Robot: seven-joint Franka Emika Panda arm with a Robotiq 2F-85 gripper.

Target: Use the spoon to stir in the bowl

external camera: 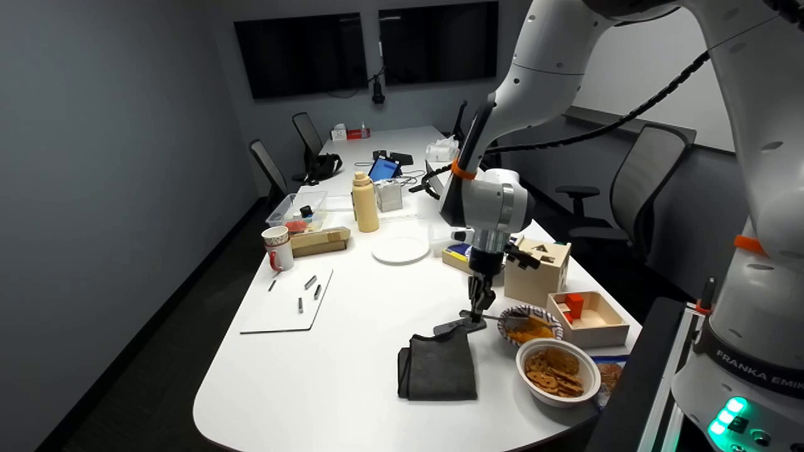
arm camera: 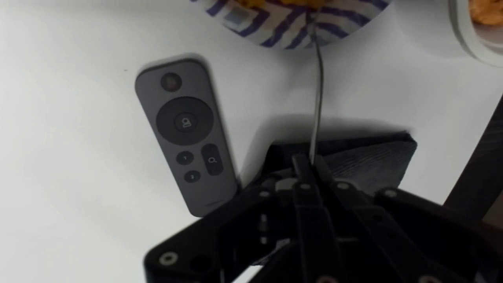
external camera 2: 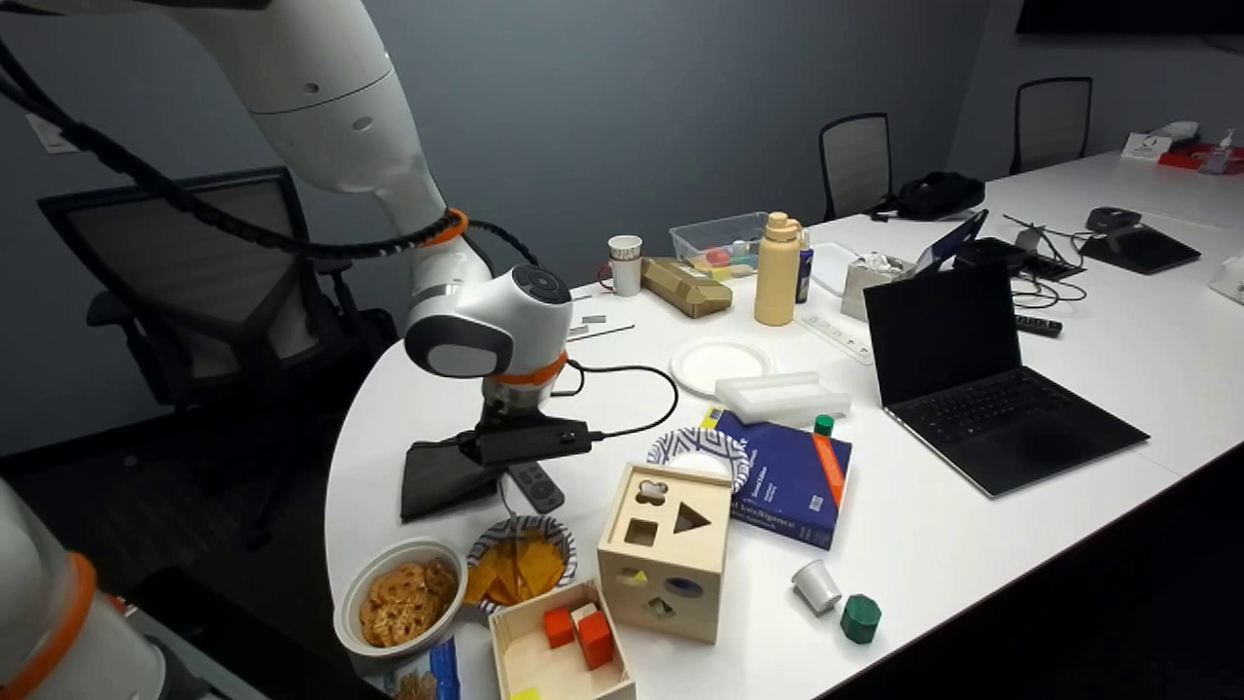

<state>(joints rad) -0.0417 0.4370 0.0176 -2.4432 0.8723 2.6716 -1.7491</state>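
The bowl [external camera: 504, 336] is a patterned purple-and-white bowl holding orange chips. It also shows in an exterior view [external camera 2: 561, 533] and at the top edge of the wrist view [arm camera: 271, 29], partly cut off. My gripper [arm camera: 310, 162] is shut on the end of the thin silver handle of the spoon [arm camera: 319, 86]. The spoon reaches from the fingertips over to the bowl, its far end at the chips inside the rim; how deep it sits is unclear. In an exterior view the gripper [external camera: 477, 312] is low, beside the bowl, above the remote.
A larger white bowl [external camera: 526, 383] with brown crackers stands beside the bowl. A grey remote [arm camera: 188, 137] and a folded black cloth [external camera: 440, 370] lie under and beside the gripper. A wooden tray [external camera 2: 505, 642] with red blocks and a wooden shape box [external camera 2: 666, 564] stand close to the bowl.
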